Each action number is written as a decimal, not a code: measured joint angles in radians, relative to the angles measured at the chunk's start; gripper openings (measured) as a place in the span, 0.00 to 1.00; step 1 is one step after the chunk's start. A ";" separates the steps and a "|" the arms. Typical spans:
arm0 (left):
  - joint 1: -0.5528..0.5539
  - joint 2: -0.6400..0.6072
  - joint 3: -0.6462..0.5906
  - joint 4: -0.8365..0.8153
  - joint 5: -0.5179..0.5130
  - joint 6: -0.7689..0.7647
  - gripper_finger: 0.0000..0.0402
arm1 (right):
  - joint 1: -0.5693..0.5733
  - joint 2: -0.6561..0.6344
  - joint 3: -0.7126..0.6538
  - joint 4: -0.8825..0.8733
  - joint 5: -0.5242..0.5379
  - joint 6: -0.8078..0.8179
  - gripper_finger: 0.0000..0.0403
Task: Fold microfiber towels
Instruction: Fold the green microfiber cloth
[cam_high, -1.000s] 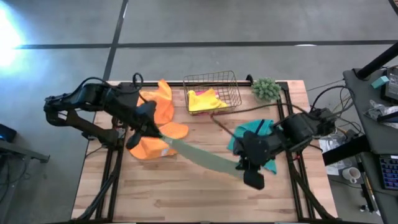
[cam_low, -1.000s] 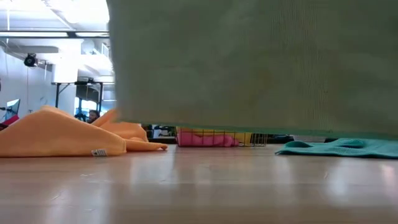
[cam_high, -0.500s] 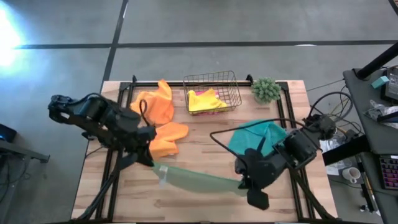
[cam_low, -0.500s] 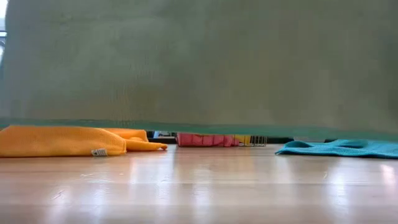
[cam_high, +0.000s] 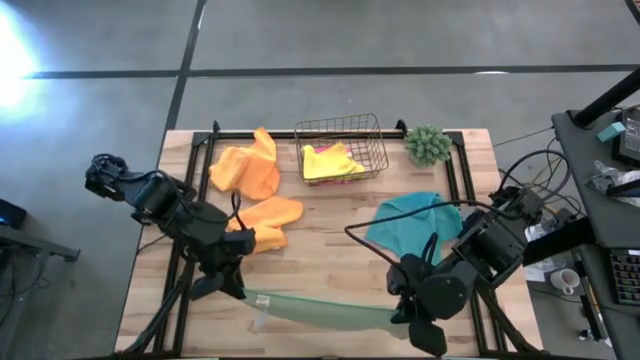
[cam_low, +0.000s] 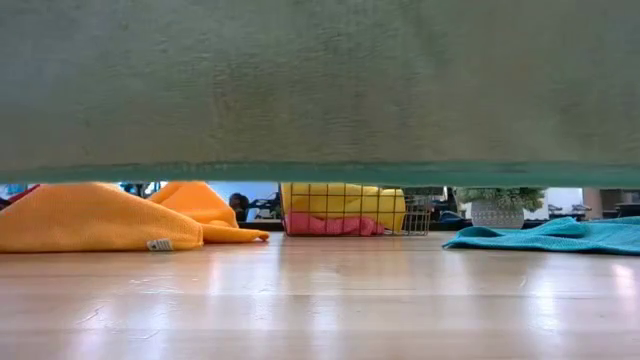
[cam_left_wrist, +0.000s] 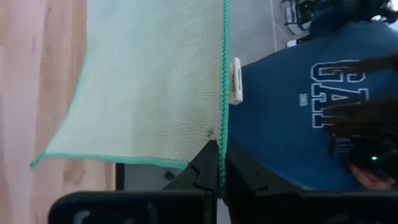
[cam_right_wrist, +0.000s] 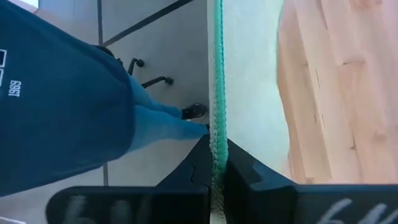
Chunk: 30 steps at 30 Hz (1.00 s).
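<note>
Since a second ago, we see both arms carry the light green towel (cam_high: 320, 311) away from the middle of the table toward its near edge, so the cloth now hangs stretched along that edge and fills the upper part of the low view.

The left gripper (cam_left_wrist: 219, 177) is clamped on one top corner of the light green towel, its dark fingers (cam_left_wrist: 199, 175) pinching the darker green hem, and a white tag (cam_left_wrist: 236, 81) sticks out from that hem farther along. The right gripper (cam_right_wrist: 216, 163) is likewise closed on the opposite corner. Between them the cloth is held taut, with its lower edge hanging just above the wooden table (cam_high: 330, 250).

Farther out, two orange towels (cam_high: 262, 220) lie crumpled on the left side and a teal towel (cam_high: 410, 220) lies loose on the right. A wire basket (cam_high: 375, 140) at the far edge holds a yellow towel (cam_high: 330, 160) and a pink towel (cam_low: 320, 225). A small fuzzy plant (cam_high: 428, 143) stands beside it. A person in a blue shirt (cam_left_wrist: 298, 106) stands just past the near edge.

We judge the task to be at an early stage: no towel looks neatly folded yet, and this one is only being spread out for laying flat.
</note>
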 joint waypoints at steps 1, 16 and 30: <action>0.000 -0.003 0.000 0.004 0.000 -0.001 0.00 | 0.000 0.000 0.000 -0.007 -0.001 -0.005 0.02; 0.199 0.021 -0.006 -0.223 -0.190 0.261 0.00 | -0.131 0.000 -0.015 -0.232 0.090 -0.112 0.02; 0.188 0.048 0.003 -0.298 -0.139 0.244 0.00 | -0.120 0.000 -0.034 -0.203 -0.002 -0.090 0.02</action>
